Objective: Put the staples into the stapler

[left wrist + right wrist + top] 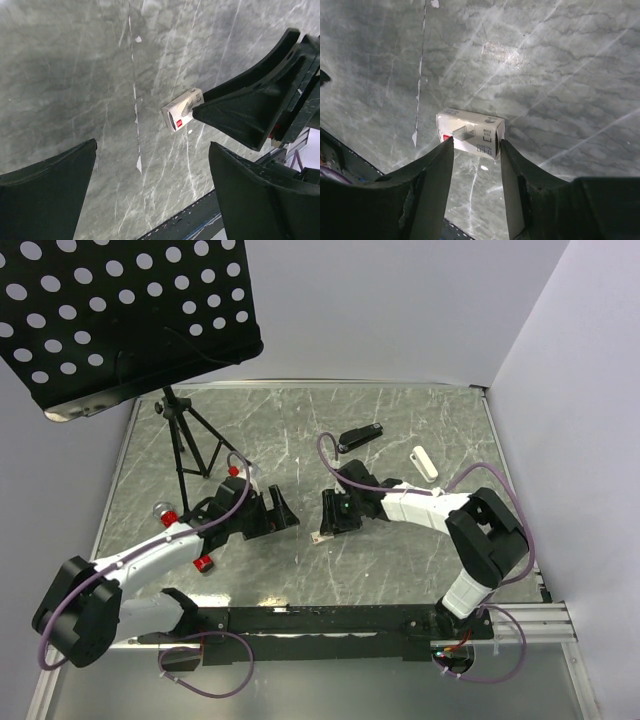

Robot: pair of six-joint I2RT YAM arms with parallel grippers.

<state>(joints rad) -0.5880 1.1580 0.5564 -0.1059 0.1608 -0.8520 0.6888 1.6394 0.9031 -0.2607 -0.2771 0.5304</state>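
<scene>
The staples box [470,131], small and pale with a red mark, lies flat on the marble table [420,540]; it also shows in the top view [322,537] and the left wrist view [180,110]. My right gripper [475,147] is low over it, jaws partly apart, tips at the box's near edge, one tip overlapping the red corner. My left gripper [152,145] is wide open and empty, just left of the box [280,508]. A black stapler [360,436] and a white stapler [425,462] lie farther back. No greyish see-through rectangle is in view.
A black perforated panel [130,310] on a tripod [185,445] stands at the back left. Walls close the back and right sides. A black rail [330,620] runs along the near edge.
</scene>
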